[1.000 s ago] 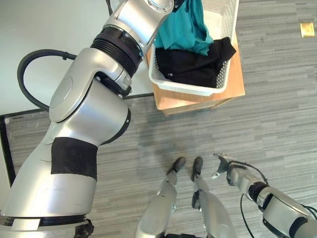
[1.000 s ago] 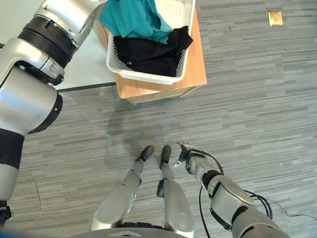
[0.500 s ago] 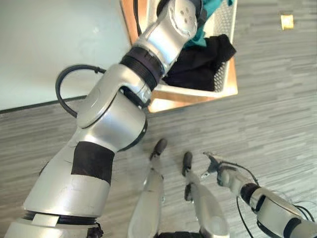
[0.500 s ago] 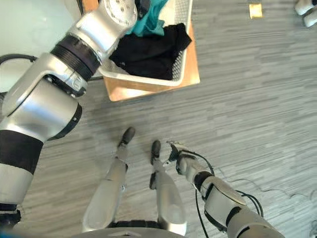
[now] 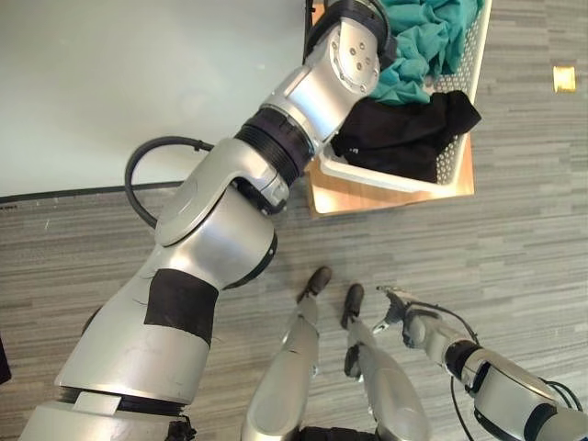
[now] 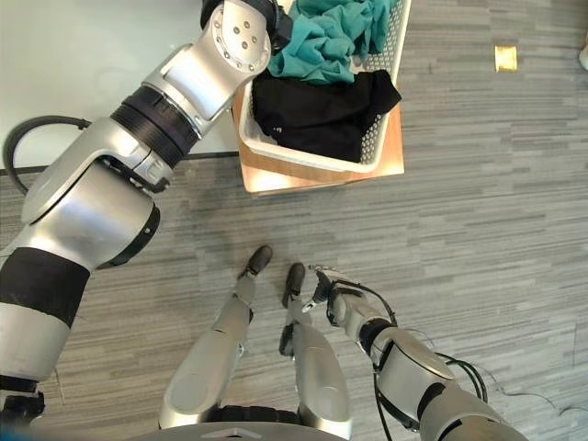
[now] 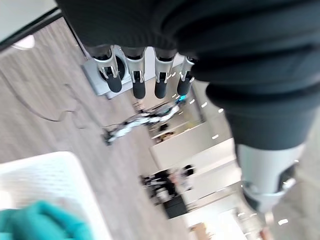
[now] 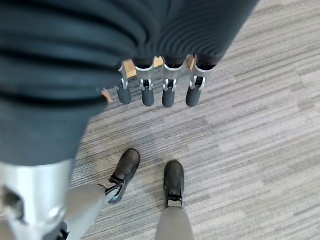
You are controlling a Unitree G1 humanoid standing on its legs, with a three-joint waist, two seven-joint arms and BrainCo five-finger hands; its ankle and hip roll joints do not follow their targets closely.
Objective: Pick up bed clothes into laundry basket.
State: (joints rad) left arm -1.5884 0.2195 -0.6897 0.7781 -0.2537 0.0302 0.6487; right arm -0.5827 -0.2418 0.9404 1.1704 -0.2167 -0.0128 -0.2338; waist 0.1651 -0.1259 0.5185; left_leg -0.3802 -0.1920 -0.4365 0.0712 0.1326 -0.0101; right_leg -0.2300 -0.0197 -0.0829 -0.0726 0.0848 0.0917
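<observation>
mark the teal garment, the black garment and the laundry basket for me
teal garment (image 6: 323, 41), right eye view, on its bunched middle folds.
black garment (image 6: 322, 112), right eye view, on the flat dark cloth near the basket's front wall.
laundry basket (image 6: 308, 160), right eye view, on its white front rim.

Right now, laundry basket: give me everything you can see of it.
The laundry basket is white plastic with perforated mesh walls and a solid rim. It sits upright on a small wooden stand, next to the pale bed. Inside, a teal garment lies piled on a black garment, whose edge droops over the rim. The left hand hovers above it, fingers straight.
</observation>
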